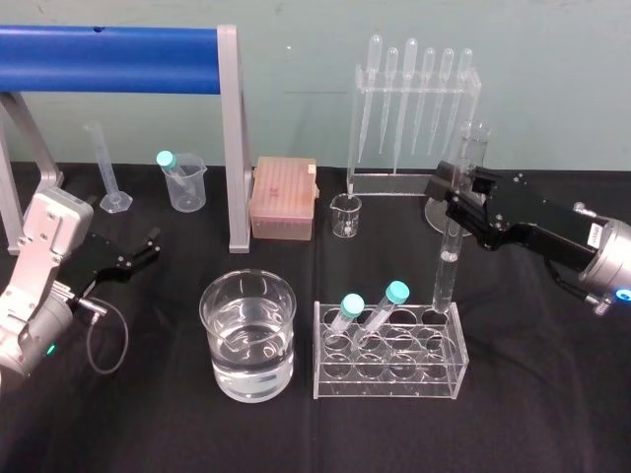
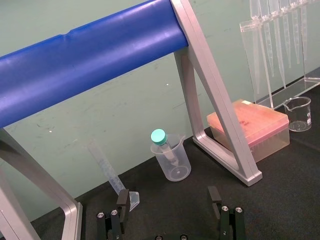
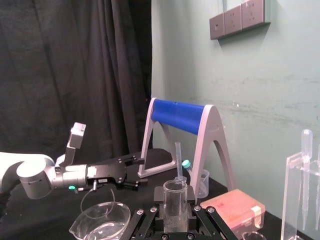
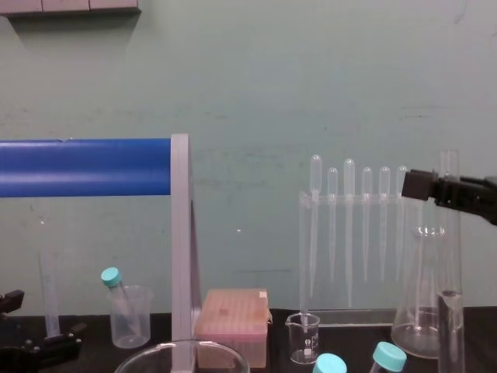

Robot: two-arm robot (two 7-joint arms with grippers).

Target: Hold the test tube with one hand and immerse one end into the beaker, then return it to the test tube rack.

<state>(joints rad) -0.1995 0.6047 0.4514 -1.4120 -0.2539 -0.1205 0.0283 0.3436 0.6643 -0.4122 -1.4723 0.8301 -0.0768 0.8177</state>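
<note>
A slim clear test tube (image 1: 447, 271) stands upright with my right gripper (image 1: 459, 189) shut on its upper part. Its rounded lower end is at the back right hole of the clear test tube rack (image 1: 389, 379). The right wrist view shows the test tube (image 3: 175, 192) squeezed between both fingers. In the chest view the test tube (image 4: 450, 311) hangs at the far right. The wide beaker (image 1: 248, 335), about half full of water, stands left of the rack. My left gripper (image 1: 133, 254) rests open at the table's left side, its fingers (image 2: 122, 200) spread around nothing.
Two teal-capped tubes (image 1: 367, 307) lean in the rack. Behind it are a pipette stand (image 1: 414, 108), a small spouted beaker (image 1: 346, 215), a pink tip box (image 1: 284, 197) and a flask (image 4: 419, 311). A blue roller frame (image 1: 118, 59), plastic cup (image 1: 184, 180) and graduated cylinder (image 1: 108, 172) stand back left.
</note>
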